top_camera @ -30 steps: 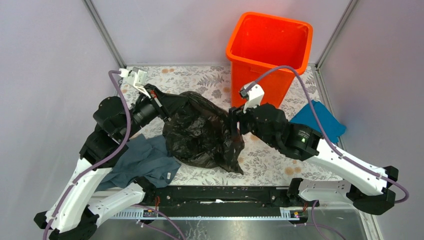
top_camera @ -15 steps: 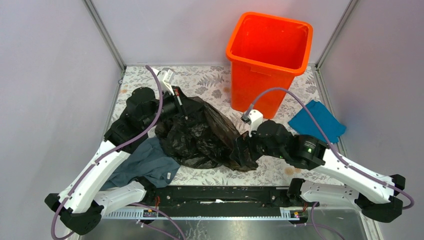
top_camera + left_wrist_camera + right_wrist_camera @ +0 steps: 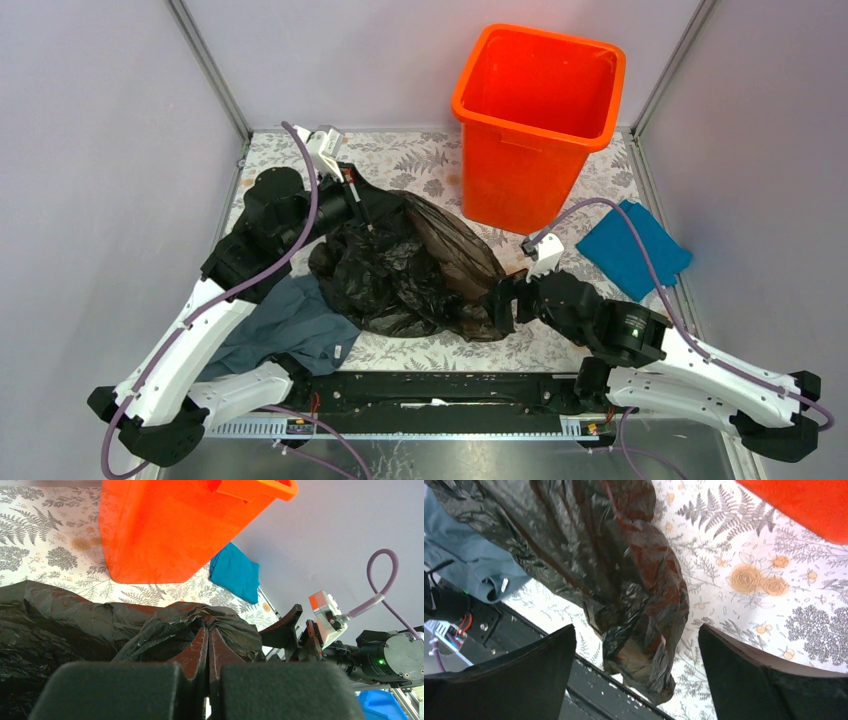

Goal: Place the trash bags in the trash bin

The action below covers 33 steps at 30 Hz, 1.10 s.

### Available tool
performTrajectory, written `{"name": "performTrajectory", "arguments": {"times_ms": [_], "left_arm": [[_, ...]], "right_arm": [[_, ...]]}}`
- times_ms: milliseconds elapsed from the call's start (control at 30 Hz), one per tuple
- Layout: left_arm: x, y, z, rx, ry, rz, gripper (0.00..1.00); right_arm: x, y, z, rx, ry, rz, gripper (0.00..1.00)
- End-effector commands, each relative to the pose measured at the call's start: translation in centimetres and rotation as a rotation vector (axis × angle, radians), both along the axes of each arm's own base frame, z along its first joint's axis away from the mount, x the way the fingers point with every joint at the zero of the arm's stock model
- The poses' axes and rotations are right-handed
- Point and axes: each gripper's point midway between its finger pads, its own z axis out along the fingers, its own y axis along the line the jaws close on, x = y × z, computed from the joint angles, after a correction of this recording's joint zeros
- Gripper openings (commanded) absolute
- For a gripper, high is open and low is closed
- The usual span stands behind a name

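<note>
The black trash bag (image 3: 405, 270) hangs crumpled from my left gripper over the middle of the table, left of the tall orange trash bin (image 3: 535, 110) at the back right. My left gripper (image 3: 362, 212) is shut on a fold at the bag's far left top; in the left wrist view its fingers (image 3: 207, 632) pinch the film (image 3: 75, 625), with the bin (image 3: 165, 525) beyond. My right gripper (image 3: 503, 300) is open at the bag's near right end. In the right wrist view the bag's tail (image 3: 634, 605) hangs between the wide-open jaws (image 3: 636, 632), untouched.
A grey-blue cloth (image 3: 290, 325) lies at the near left, partly under the bag, and shows in the right wrist view (image 3: 469, 565). A bright blue cloth (image 3: 632, 245) lies right of the bin. A black rail (image 3: 430, 385) runs along the near edge.
My left gripper has moved only a little, still shut on the bag. My right gripper has come off the bag's right side, drawn back toward the near edge, and now stands open.
</note>
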Motion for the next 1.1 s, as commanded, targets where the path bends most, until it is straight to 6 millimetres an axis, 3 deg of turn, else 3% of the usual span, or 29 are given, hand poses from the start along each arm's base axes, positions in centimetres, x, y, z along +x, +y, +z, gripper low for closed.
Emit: {"name": "performTrajectory", "arguments": {"times_ms": [0,67,133,233,267,300,333,367,400,467,633,833,933,1067], "left_arm": [[0.2,0.5,1.7,-0.013,-0.054,0.022,0.00],[0.1,0.5,1.4,-0.017,-0.047,0.021,0.00],[0.0,0.4,1.3,-0.028,-0.043,0.017,0.00],[0.2,0.0,0.7,-0.015,-0.026,0.003,0.00],[0.3,0.0,0.4,-0.004,-0.020,0.002,0.03],[0.5,-0.1,0.1,0.008,-0.010,0.005,0.10],[0.7,-0.1,-0.7,0.029,0.014,0.014,0.32],[1.1,0.2,-1.2,0.047,0.034,0.043,0.55],[1.4,0.5,-1.4,0.063,0.051,0.063,0.70],[1.5,0.9,-1.9,0.088,0.076,0.086,0.83],[0.1,3.6,-1.5,0.065,0.039,0.169,0.89],[-3.5,8.3,-1.2,0.011,0.009,0.279,0.97],[-4.4,9.3,-3.1,0.013,0.045,0.306,0.97],[-5.1,7.0,-8.0,-0.063,0.179,0.226,0.98]], "right_arm": [[1.9,0.8,1.7,0.069,-0.099,-0.059,0.91],[2.4,1.2,2.3,0.089,-0.148,-0.053,0.75],[2.7,1.8,3.9,0.149,-0.198,-0.046,0.49],[3.1,2.2,6.2,0.219,-0.234,-0.060,0.30],[3.2,2.2,6.6,0.222,-0.241,-0.063,0.17],[3.5,1.8,6.8,0.207,-0.241,-0.092,0.03],[4.2,0.5,6.4,0.184,-0.215,-0.192,0.00],[4.9,-1.5,6.0,0.146,-0.191,-0.325,0.00],[5.1,-4.0,4.6,0.056,-0.166,-0.440,0.00],[5.3,-6.0,4.1,0.003,-0.155,-0.553,0.00],[5.1,-6.4,3.3,-0.019,-0.144,-0.565,0.00],[4.9,-6.8,3.7,0.017,-0.166,-0.548,0.00],[4.8,-6.9,3.6,0.023,-0.167,-0.536,0.00],[4.5,-6.3,3.4,0.066,-0.153,-0.501,0.00]]}}
